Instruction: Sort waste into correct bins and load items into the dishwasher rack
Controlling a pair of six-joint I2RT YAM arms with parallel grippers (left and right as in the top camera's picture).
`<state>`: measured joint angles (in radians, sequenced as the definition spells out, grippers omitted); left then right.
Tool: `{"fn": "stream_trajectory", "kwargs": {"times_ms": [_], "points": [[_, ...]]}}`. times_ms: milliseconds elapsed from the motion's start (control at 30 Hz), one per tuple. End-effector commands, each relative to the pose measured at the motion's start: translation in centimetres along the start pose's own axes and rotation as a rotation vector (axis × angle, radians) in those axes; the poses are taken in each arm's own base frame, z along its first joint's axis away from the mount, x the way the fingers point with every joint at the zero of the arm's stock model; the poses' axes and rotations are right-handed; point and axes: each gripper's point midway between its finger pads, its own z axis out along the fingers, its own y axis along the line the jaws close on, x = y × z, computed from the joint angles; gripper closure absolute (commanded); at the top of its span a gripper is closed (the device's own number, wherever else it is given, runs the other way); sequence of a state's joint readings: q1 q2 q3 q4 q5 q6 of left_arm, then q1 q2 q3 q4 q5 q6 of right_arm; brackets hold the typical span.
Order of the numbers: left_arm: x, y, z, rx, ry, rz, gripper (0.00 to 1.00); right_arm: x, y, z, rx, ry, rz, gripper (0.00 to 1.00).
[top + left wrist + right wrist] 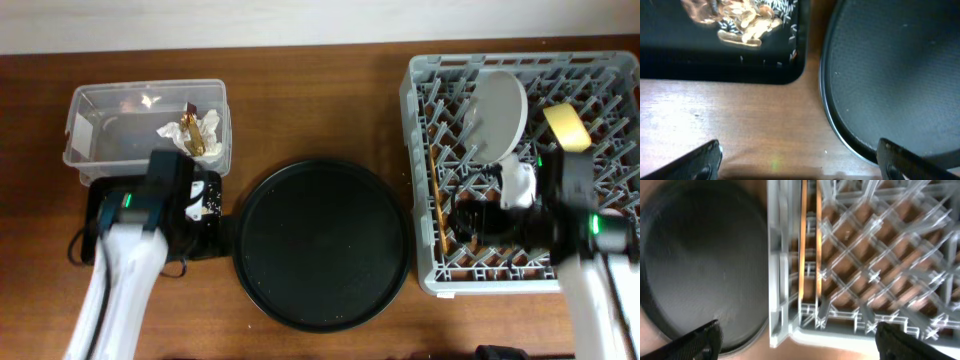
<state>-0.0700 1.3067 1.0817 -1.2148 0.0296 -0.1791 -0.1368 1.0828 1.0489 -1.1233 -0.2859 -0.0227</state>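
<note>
The clear tub (100, 125) at the back left holds the white tissue with the gold-brown wrapper (192, 131). The shallow black tray (670, 65) holds the food scraps (747, 27), which also show from overhead (207, 196). My left gripper (800, 161) is open and empty over bare wood between this tray and the round tray. The grey rack (425, 270) holds the plate (498, 110), the yellow bowl (566, 126) and the chopsticks (437, 190), which also show in the right wrist view (804, 240). My right gripper (796, 345) is open and empty over the rack's front left corner (777, 330). The cups are hidden.
A large round black tray (320, 243) lies in the middle, between the black tray and the rack. Its rim shows in the left wrist view (832, 125) and in the right wrist view (700, 265). My left arm covers much of the shallow black tray from overhead.
</note>
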Motion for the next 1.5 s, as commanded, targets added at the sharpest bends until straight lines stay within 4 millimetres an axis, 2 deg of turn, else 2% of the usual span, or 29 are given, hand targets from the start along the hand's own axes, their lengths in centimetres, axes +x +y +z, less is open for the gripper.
{"fn": "stream_trajectory", "kwargs": {"times_ms": [0, 100, 200, 667, 767, 867, 933, 1033, 1167, 1300, 1467], "points": [[0.3, -0.4, -4.5, 0.074, -0.345, 0.031, 0.01, 2.0, 0.1, -1.6, 0.032, -0.148, -0.042, 0.02], [1.2, -0.4, -8.1, 0.113, -0.566, 0.038, 0.01, 2.9, 0.7, -3.5, 0.033, -0.260, -0.074, 0.02], [1.6, -0.4, -10.6, 0.135, -0.688, 0.042, 0.01, 3.1, 0.8, -4.0, 0.034, -0.284, -0.080, 0.02], [1.8, -0.3, -10.6, 0.135, -0.691, 0.043, 0.01, 3.1, 1.0, -4.3, 0.033, -0.298, -0.087, 0.02], [1.8, -0.3, -10.6, 0.135, -0.691, 0.043, 0.01, 3.1, 1.0, -5.5, 0.078, -0.370, -0.132, 0.02], [1.8, -0.3, -10.6, 0.135, -0.691, 0.043, 0.01, 2.7, 1.0, -6.7, 0.113, -0.533, -0.188, 0.02], [1.8, -0.3, -10.6, 0.135, -0.691, 0.043, 0.01, 2.9, 0.7, -6.1, 0.121, -0.612, -0.202, 0.02], [1.8, -0.3, -10.6, 0.135, -0.691, 0.043, 0.01, 2.7, 0.5, -4.2, 0.103, -0.799, -0.239, 0.02], [1.8, -0.3, -10.6, 0.135, -0.691, 0.043, 0.01, 1.0, 0.1, -1.9, 0.092, -0.989, -0.266, 0.02], [1.8, -0.3, -10.6, 0.135, -0.691, 0.043, 0.01, -0.3, -0.1, -0.6, 0.084, -1.132, -0.287, 0.02], [1.8, -0.3, -10.6, 0.135, -0.691, 0.043, 0.01, -0.1, -0.4, 0.3, 0.085, -1.125, -0.284, 0.02]]}}
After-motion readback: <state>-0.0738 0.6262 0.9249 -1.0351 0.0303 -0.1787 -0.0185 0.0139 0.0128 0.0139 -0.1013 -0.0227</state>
